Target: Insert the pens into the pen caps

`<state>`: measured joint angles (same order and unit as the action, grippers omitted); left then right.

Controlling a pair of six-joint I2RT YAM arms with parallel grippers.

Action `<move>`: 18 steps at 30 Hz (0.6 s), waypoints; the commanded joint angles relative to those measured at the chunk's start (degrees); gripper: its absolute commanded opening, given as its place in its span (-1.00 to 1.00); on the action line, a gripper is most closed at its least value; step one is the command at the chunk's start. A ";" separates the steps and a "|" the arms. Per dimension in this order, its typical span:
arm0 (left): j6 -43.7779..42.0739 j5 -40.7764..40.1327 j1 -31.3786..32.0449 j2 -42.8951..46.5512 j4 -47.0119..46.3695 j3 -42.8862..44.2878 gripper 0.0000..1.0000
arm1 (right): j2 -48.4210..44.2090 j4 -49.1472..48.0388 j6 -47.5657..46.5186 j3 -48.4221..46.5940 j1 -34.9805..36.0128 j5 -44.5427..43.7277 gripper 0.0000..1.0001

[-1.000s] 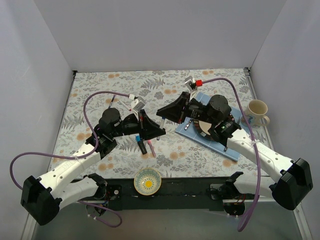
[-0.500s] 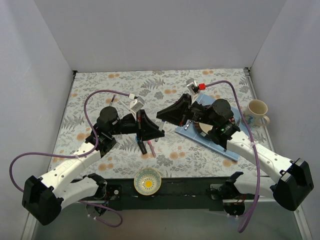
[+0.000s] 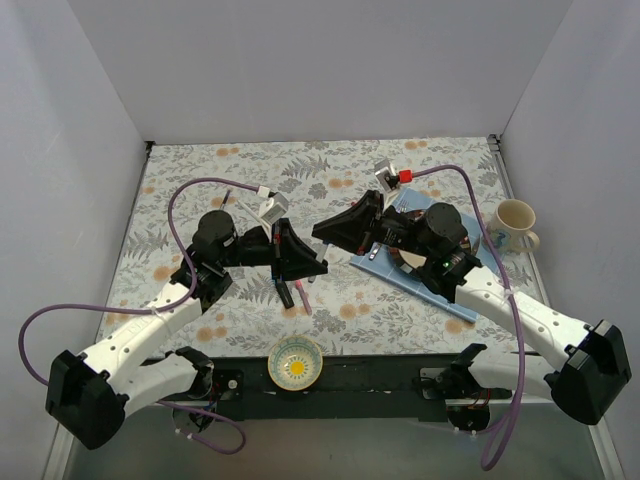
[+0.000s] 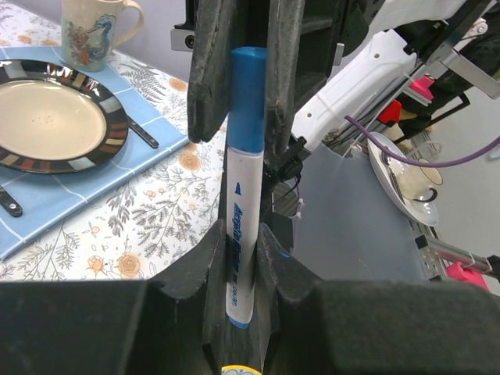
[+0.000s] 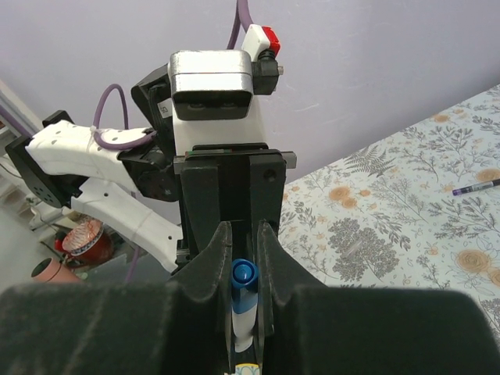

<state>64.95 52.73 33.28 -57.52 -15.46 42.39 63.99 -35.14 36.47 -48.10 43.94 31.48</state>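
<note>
Left claw (image 4: 241,234) pinches the white pen (image 4: 238,195), right claw (image 4: 245,129) pinches its blue cap (image 4: 248,86), mid-air over the desk (image 4: 156,211) centre. If you push off-axis, the cap jams or the pen slips.

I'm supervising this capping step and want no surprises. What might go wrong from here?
If the blue cap sits crooked, pushing may jam the pen. The left tool and right tool nearly touch, so they may collide. A slipped pen would drop onto loose pens below.

Pen (image 5: 243,314) barrel in plain view between the pincers
</note>
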 commanded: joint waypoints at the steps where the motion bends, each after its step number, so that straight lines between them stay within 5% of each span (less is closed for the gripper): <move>1: 0.00 -11.60 -3.92 0.04 -12.75 8.14 -1.00 | 1.58 9.22 1.93 3.71 5.89 19.74 -0.97; 7: -1.57 -11.25 -3.83 -1.19 -10.65 12.88 -1.00 | 1.93 7.80 3.61 4.41 7.29 17.04 -0.97; 18: -5.18 -10.46 -6.72 -3.48 -3.53 19.39 -1.00 | 2.46 20.18 -4.30 2.13 8.61 12.46 -0.97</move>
<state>60.40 58.57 31.46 -61.36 -7.60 52.97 63.55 -37.50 33.19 -50.39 46.11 26.15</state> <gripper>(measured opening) 0.143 0.157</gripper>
